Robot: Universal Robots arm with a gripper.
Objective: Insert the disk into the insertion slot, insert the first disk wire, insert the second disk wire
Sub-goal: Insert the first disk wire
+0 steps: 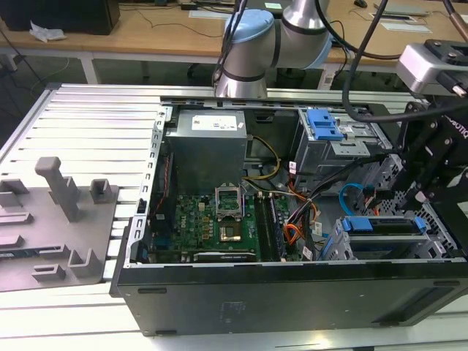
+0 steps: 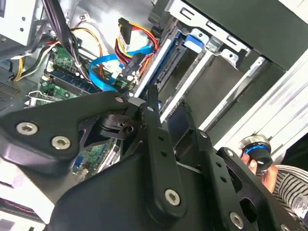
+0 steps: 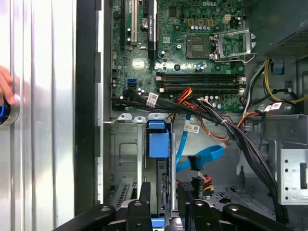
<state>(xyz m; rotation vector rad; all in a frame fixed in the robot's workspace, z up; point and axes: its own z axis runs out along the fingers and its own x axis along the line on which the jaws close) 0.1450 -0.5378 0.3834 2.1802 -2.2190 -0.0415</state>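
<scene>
Pincer (image 3: pixel 163 188) half open above disk (image 3: pixel 159 144), disk in insertion slot (image 3: pixel 126 150)

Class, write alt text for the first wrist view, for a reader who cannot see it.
The gripper hangs over the blue-framed disk, which sits in the grey insertion slot. The light-blue second disk wire curls beside it, near the green motherboard; a hand touches a knob outside the case.

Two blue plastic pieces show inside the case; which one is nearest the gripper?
The disk in its wide blue carrier, in the insertion slot right by the gripper. The smaller blue latch sits on the other cage, farther off.
</scene>
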